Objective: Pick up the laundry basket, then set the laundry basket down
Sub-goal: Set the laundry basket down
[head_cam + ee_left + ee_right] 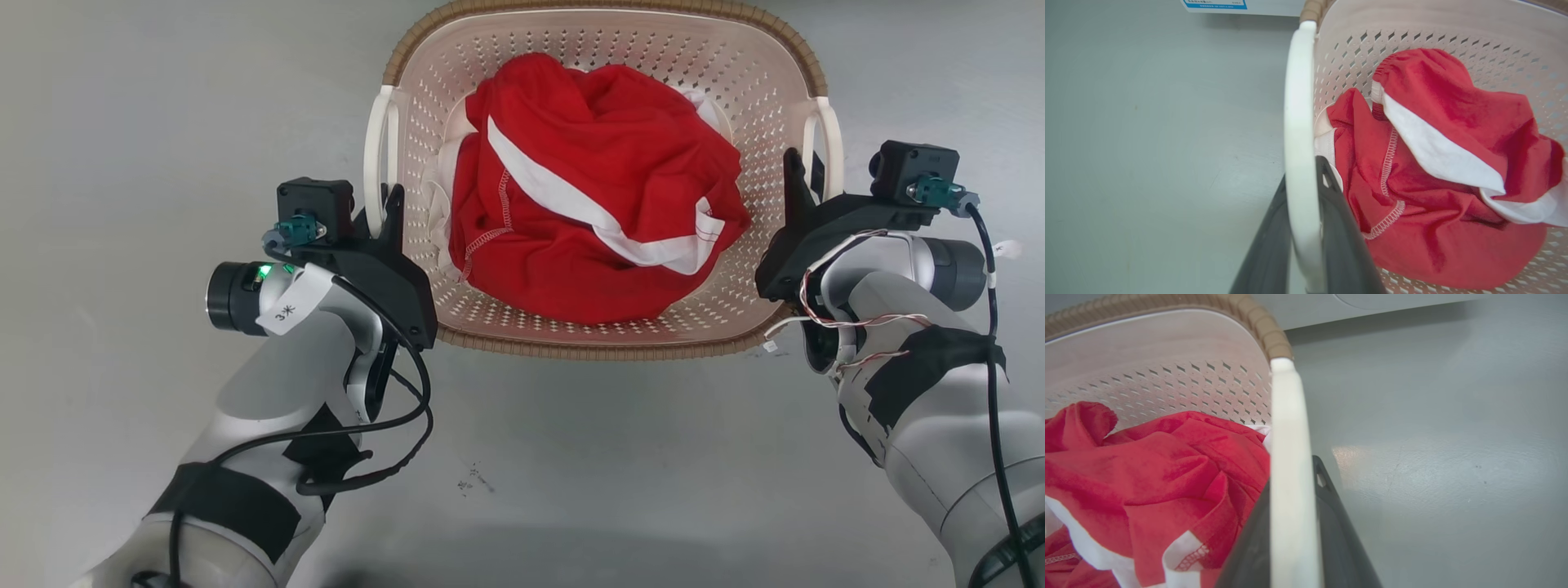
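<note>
Closest to the lens, the two long dark fingers (1343, 237) of the left gripper (1302, 173) stand one on each side of the left handle (1297, 114), a white plastic bar curving along the side of the basket. They press against it with no gap to be seen, so this gripper reads as clamped on the bar. The right gripper (1292, 473) mirrors it: one finger is inside and one outside the right handle (1287, 428), a matching white bar, and it is closed in the same way.

Between the two grippers lies the laundry basket (604, 347), a cream, rounded-rectangular plastic tub with perforated walls and a brown woven-look rim. It sits straight ahead of the robot on, or just above, the grey floor (122, 122); which of the two I cannot tell. A crumpled red and white garment (596, 204) fills its middle.

The basket's long axis runs from one gripper to the other, and each arm holds one end, neither nearer than the other. My judgement is that any lift or lowering depends on both arms moving evenly, or the basket will tilt along that axis.
</note>
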### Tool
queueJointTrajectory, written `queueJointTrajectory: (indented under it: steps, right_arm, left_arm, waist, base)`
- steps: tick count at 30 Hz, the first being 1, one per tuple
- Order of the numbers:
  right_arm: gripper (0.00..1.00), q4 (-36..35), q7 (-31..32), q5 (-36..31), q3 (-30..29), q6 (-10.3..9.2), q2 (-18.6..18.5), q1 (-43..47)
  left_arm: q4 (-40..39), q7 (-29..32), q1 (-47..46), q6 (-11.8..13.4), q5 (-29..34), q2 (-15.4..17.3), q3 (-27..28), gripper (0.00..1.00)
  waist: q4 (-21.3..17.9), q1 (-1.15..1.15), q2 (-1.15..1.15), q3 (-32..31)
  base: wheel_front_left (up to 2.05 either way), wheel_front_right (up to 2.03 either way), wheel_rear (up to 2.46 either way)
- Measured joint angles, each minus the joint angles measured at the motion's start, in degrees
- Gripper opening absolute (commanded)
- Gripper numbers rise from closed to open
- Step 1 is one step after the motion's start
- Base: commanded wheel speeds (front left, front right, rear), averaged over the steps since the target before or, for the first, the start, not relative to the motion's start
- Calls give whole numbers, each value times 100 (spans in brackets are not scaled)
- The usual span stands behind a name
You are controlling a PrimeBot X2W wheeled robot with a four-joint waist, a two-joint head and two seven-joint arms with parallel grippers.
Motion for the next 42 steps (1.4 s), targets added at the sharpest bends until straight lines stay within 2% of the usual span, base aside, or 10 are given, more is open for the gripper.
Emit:
queueJointTrajectory:
  steps: [2, 3, 4, 5, 6, 7, 14, 25, 34, 42]
  right_arm:
    - [20, 7, -15, -4, -1, 16, 0, -23]
    - [28, 14, -27, -7, -1, 34, 0, -38]
    - [47, 24, -42, -29, -1, 38, 0, -57]
    - [100, 36, -42, -52, -1, 37, 0, -76]
    - [100, 57, -42, -54, -2, 37, 0, -82]
    - [100, 69, -42, -54, -3, 37, 0, -82]
    - [100, 132, -46, -104, -5, 47, -3, -87]
    - [100, -2, -51, -242, -75, 171, -21, -58]
    - [100, -257, -52, -354, -269, 240, -63, 236]
    - [100, -593, -52, -423, -581, 240, -71, 651]
  left_arm:
    - [0, -4, -20, 0, 0, 2, 0, 20]
    - [1, -9, -32, 0, 1, 3, 0, 31]
    - [2, -19, -51, 0, 1, 5, 1, 35]
    - [13, -24, -73, 3, 1, 10, 4, 42]
    - [20, -45, -90, 3, 1, 18, 23, 78]
    - [25, -45, -94, 3, 1, 18, 36, 100]
    - [65, -47, -103, 3, 0, 16, 100, 100]
    - [60, -48, -77, -46, 0, 16, 205, 100]
    - [-143, -49, 271, -115, 21, 23, 393, 100]
    - [-497, -49, 728, -101, 46, 114, 871, 100]
  waist:
    - [-3, 0, 0, 20]
    - [-5, 0, 0, 29]
    - [-7, 0, 0, 36]
    - [-9, 0, 0, 40]
    - [-11, 0, 0, 44]
    - [-11, 0, 0, 44]
    - [-5, 0, 0, 12]
    - [-22, 0, 0, -305]
    - [-51, 0, 0, -800]
    - [-75, -1, 0, -1395]
  base:
    - [0, 0, 0]
    - [0, 0, 0]
    - [0, 0, 0]
    - [0, 0, 0]
    - [0, 0, 0]
    - [0, 0, 0]
    - [0, 0, 0]
    - [0, 0, 0]
    - [0, 0, 0]
    - [0, 0, 0]
